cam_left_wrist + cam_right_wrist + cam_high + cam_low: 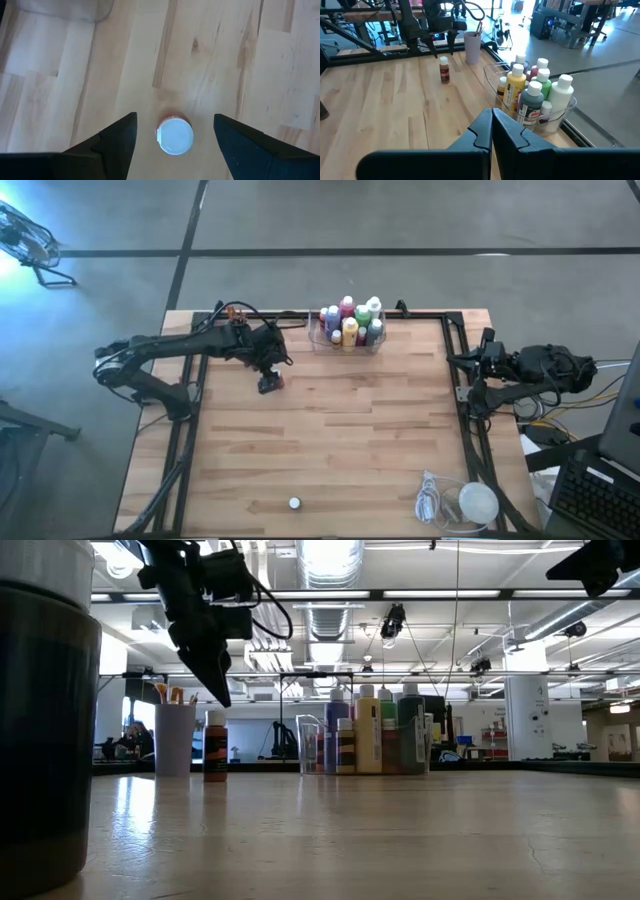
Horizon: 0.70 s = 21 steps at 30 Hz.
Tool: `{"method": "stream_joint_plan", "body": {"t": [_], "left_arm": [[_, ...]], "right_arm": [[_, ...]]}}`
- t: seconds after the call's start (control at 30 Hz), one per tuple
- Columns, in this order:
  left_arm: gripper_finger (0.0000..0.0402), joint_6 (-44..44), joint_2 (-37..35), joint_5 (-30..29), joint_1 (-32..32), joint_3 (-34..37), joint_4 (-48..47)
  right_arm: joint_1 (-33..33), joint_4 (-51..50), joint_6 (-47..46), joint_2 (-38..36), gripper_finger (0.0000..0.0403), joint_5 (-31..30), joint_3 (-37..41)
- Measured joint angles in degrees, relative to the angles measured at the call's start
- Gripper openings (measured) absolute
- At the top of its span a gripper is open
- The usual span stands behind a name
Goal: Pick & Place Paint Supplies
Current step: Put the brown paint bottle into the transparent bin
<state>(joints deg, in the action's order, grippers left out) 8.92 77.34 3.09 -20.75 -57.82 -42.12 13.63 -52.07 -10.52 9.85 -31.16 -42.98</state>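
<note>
On the left side of the table (330, 470) my left gripper (268, 370) hangs over a small brown bottle (271, 384) with a pale cap. Its fingers (117, 142) are spread wide on both sides of the cap and do not touch it, so the bottle stands alone on the wood, upright, near the purple cup (472, 47) that holds the brushes (172, 695). I think the bottle could tip over here. It is thin and tall, and if I lift or turn the arm a bit crooked, one finger could bump the cap and knock it down. Then it could roll toward the table edge. The cup is close too, so a wide swing could hit it and spill the brushes. In the middle at the back sits the clear tray (346, 346) full of bottles (350, 325), packed tight. If I try to put one more in there, it may not fit, and pushing it in could knock the others over. On the right, my right gripper (491, 120) waits by the table edge, pinched tight with nothing in it. It is well apart from everything, so I see little danger there. One more bottle (294, 503) stands alone near the front edge, and it could fall off if bumped.
</note>
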Motion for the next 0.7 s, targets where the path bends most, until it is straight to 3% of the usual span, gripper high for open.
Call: {"method": "stream_joint_plan", "body": {"t": [0.37, 0.7], "left_arm": [[0.0266, 0.1, 0.0, 0.0, 0.0, 0.2, -0.8], [0.0266, 0.1, 0.0, 0.0, 0.0, 5.5, 4.1]], "right_arm": [[0.0, 0.0, 0.0, 0.0, 0.0008, 0.0, 0.0], [0.0, 0.0, 0.0, 0.0, 0.0008, 0.0, 0.0]]}}
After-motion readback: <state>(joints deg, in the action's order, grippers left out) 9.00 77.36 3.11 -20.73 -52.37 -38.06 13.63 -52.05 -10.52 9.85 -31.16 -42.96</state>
